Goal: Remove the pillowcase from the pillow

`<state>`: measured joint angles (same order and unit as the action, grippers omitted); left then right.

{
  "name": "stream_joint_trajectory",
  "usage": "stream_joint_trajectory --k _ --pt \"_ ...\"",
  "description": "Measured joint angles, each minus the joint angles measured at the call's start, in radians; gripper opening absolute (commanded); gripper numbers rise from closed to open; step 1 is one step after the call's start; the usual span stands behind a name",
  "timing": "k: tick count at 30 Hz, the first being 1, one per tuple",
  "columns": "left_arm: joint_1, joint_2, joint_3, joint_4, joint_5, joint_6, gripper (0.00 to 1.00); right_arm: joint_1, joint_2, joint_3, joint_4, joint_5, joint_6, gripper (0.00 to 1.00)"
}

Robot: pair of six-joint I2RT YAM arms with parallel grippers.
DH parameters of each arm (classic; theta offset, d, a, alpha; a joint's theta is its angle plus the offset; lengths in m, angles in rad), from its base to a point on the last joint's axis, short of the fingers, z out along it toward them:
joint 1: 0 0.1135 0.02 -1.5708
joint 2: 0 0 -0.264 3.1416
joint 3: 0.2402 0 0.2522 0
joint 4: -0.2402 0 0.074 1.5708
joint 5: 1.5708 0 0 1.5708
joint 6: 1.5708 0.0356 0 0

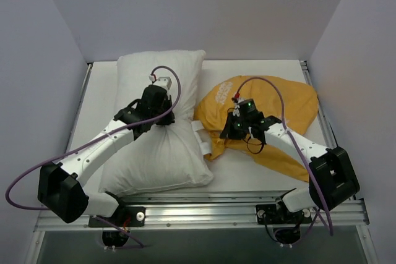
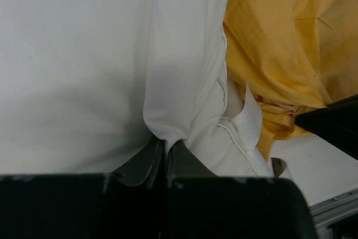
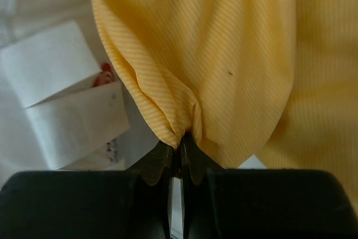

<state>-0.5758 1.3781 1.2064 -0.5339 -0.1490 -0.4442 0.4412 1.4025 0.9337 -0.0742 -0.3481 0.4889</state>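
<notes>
Two folds of cloth are pinched, one by each arm. The left hand [image 2: 166, 148] is clamped on a fold of the white pillow [image 1: 154, 153], which lies on the left of the bench [image 1: 260, 180]. The right hand [image 3: 182, 144] is closed on a fold of the orange pillowcase [image 1: 281, 106]. The pillowcase is bunched just beside the pillow's right edge and off it, near the pillow's white labels [image 3: 67, 93].

Top view: white lettering [image 1: 224, 94] on the pillowcase [image 1: 272, 106] is too small to read. The right arm [image 1: 291, 143] hides part of the pillowcase's near side.
Left wrist view: the lettering is cut off at the top edge. The pillow [image 2: 72, 54] beside the pillowcase runs out of frame.
Right wrist view: print on the white labels [image 3: 72, 110] left of the pillowcase is blurred and unreadable.
</notes>
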Motion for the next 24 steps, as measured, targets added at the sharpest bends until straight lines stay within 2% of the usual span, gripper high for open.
stream_joint_trajectory --k 2,5,8,11,13,14,15,16,17,18,19,21,22,24 --pt "-0.029 -0.014 -0.07 0.046 0.019 -0.035 0.02 0.036 0.006 -0.119 0.011 0.027 0.052 0.0" --pt "-0.061 -0.019 -0.132 0.105 0.058 -0.083 0.02 0.056 0.016 -0.193 0.03 0.053 0.114 0.01" --pt "-0.1 -0.019 -0.143 0.134 0.068 -0.108 0.02 0.084 0.033 -0.181 0.039 0.082 0.128 0.08" --pt "-0.131 -0.019 -0.14 0.14 0.068 -0.115 0.06 0.138 0.055 -0.09 -0.024 0.126 0.108 0.15" --pt "-0.138 -0.019 -0.127 0.121 0.067 -0.118 0.16 0.164 0.058 -0.01 -0.066 0.153 0.087 0.27" --pt "-0.139 -0.02 -0.115 0.109 0.066 -0.118 0.2 0.176 0.056 0.03 -0.078 0.163 0.071 0.37" --pt "-0.139 -0.023 -0.102 0.094 0.064 -0.118 0.25 0.183 0.05 0.069 -0.087 0.171 0.062 0.44" --pt "-0.139 -0.027 -0.084 0.075 0.056 -0.116 0.39 0.188 0.043 0.106 -0.102 0.181 0.047 0.49" --pt "-0.139 -0.031 -0.062 0.055 0.051 -0.109 0.47 0.188 0.031 0.138 -0.113 0.192 0.033 0.55" --pt "-0.139 -0.037 -0.037 0.035 0.045 -0.103 0.54 0.188 0.013 0.174 -0.131 0.21 0.02 0.65" --pt "-0.138 -0.045 -0.008 0.014 0.037 -0.096 0.67 0.187 -0.002 0.207 -0.155 0.231 0.008 0.69" --pt "-0.135 -0.062 0.065 -0.029 0.013 -0.08 0.79 0.187 -0.027 0.283 -0.21 0.29 -0.024 0.81" --pt "-0.13 -0.072 0.103 -0.045 0.0 -0.071 0.89 0.186 -0.039 0.323 -0.241 0.324 -0.037 0.85" --pt "-0.108 -0.093 0.196 -0.087 -0.028 -0.045 0.97 0.183 -0.055 0.413 -0.309 0.409 -0.067 0.93"
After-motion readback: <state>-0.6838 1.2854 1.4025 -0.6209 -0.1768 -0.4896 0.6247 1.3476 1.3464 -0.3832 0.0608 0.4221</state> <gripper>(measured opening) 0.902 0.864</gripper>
